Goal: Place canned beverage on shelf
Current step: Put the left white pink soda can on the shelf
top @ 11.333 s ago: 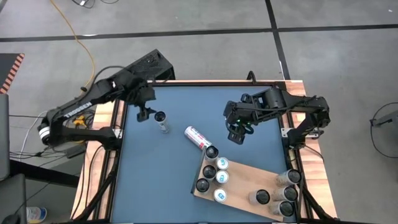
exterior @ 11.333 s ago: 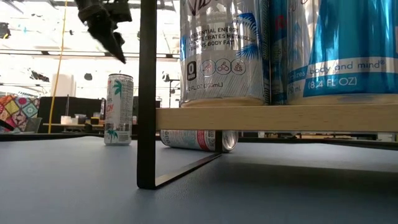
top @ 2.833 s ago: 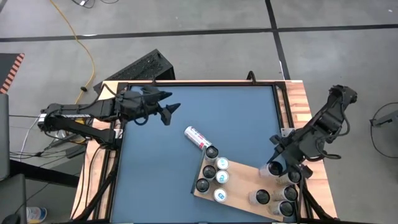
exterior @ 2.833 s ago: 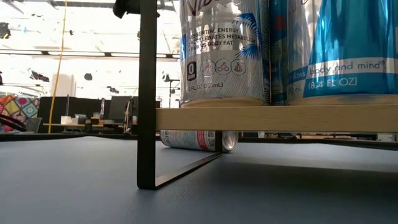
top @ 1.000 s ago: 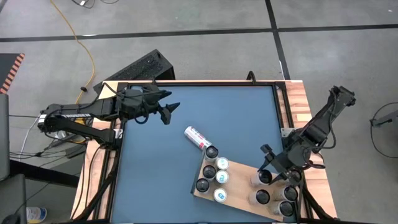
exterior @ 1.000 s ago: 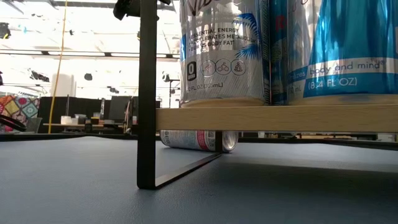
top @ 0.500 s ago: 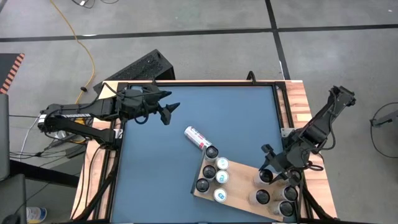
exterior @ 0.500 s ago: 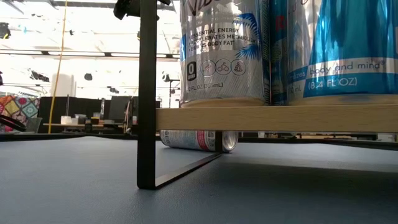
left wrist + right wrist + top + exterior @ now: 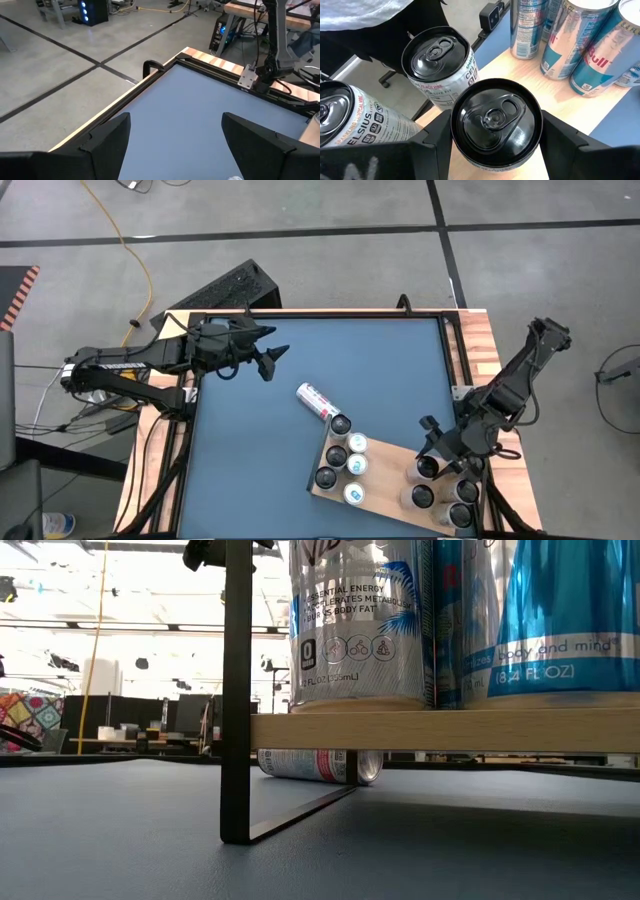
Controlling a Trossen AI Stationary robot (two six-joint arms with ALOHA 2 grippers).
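High view: right gripper (image 9: 429, 465) w/ can (image 9: 427, 467), lower on shelf (image 9: 385, 480) vs before

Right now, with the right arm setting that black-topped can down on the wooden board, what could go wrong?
The black-topped silver can sits between the right gripper's fingers, close to a white Celsius can, so it could knock that one. The light wooden shelf board is crowded. A red-and-white can lying on the blue tabletop could roll.

My table (image 9: 260, 430) carries the wooden shelf (image 9: 385, 472) at its near right corner and one can (image 9: 315, 401) lying on its side. Upright cans (image 9: 340, 460) stand on the shelf.
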